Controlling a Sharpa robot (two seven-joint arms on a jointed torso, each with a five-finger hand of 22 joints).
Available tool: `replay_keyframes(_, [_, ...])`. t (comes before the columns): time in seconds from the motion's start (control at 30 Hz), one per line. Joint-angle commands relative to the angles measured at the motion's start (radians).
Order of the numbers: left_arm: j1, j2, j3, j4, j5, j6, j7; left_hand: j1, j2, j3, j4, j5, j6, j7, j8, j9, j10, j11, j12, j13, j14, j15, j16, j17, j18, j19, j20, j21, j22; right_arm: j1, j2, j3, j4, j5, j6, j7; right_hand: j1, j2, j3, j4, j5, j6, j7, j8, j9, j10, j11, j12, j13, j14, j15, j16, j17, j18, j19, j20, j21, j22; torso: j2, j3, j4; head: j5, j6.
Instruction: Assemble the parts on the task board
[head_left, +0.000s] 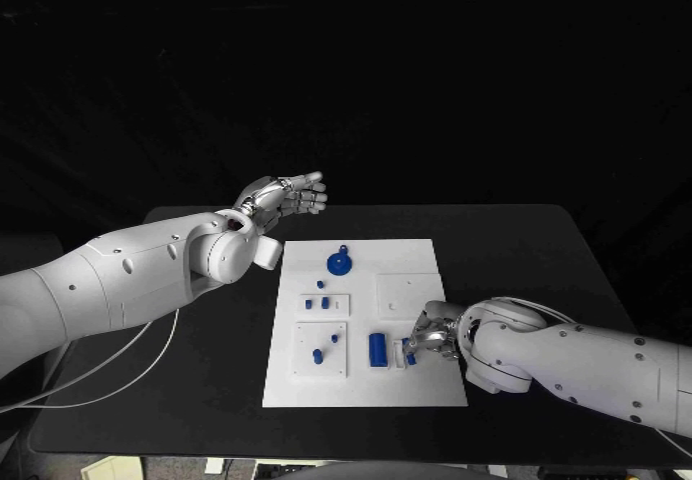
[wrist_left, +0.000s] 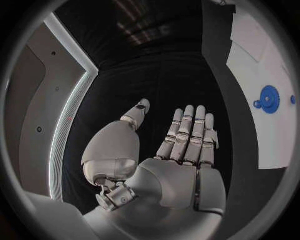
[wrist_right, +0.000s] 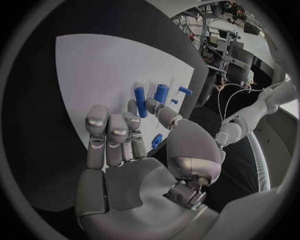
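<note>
Head view first: I see the white board (head_left: 418, 390) in the middle of the black table (head_left: 548, 260). My left hand (head_left: 286, 194) is raised beyond the far left corner of the board, well apart from every part. In the left wrist view this hand (wrist_left: 181, 145) is flat, the fingers (wrist_left: 190, 130) straight and side by side, the thumb out to the side, and it holds nothing. So the left hand is released.

My right hand (head_left: 430, 338) is low over the near right part of the board. Just beside it, on its left, a blue cylinder (head_left: 378, 349) lies on the board. In the right wrist view the fingers (wrist_right: 112, 135) are half curled over the white board (wrist_right: 100, 65), and the thumb reaches toward two blue cylinders (wrist_right: 140, 95) that lie near each other. A small blue piece (wrist_right: 157, 140) shows close under the thumb, but I cannot tell if the hand pinches it or only hovers above it.

Other parts are on the board too: a round blue disc (head_left: 339, 263) near the far edge, and several small blue pieces (head_left: 320, 300) on the left side, in the square recessed plates. The disc (wrist_left: 269, 98) shows also in the left wrist view, on the board (wrist_left: 262, 60), apart from the left hand.
</note>
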Motion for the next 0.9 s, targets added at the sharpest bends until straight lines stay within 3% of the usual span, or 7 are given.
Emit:
replay_keyframes(0.03, [0.001,0.002,0.001,0.003,0.001,0.012,0.007,0.002,-0.002,0.002,0.002,-0.001,0.008,0.007,-0.002,-0.001,0.006,-0.002,-0.005,-0.002,0.006,0.001,-0.003,-0.001,-0.011,0.008,0.0,-0.005,0.001,-0.001,0.007,0.0,-0.006,0.04,0.011,0.01,-0.013,-0.001,-0.009,0.002,0.0,0.008,0.001,0.004,-0.001,0.0,-0.001,-0.006,0.001,0.005,-0.004,-0.004,0.001,0.072,0.006,-0.001,0.003,0.011,0.0,-0.0001,-0.0006,0.001,-0.001])
replay_keyframes(0.9, [0.001,0.003,0.001,0.004,0.001,0.012,0.006,0.002,-0.002,0.002,0.002,-0.001,0.008,0.008,-0.002,-0.002,0.006,-0.002,-0.005,-0.002,0.006,0.001,-0.003,-0.002,-0.011,0.008,0.0,-0.006,0.002,-0.007,0.041,-0.004,-0.05,0.046,0.054,0.005,-0.02,-0.003,-0.019,0.008,-0.005,0.006,0.002,0.002,-0.002,-0.003,-0.001,-0.007,0.001,0.005,-0.004,-0.006,0.001,0.072,0.004,-0.003,0.001,0.011,0.0,0.0006,-0.0005,0.004,-0.009])
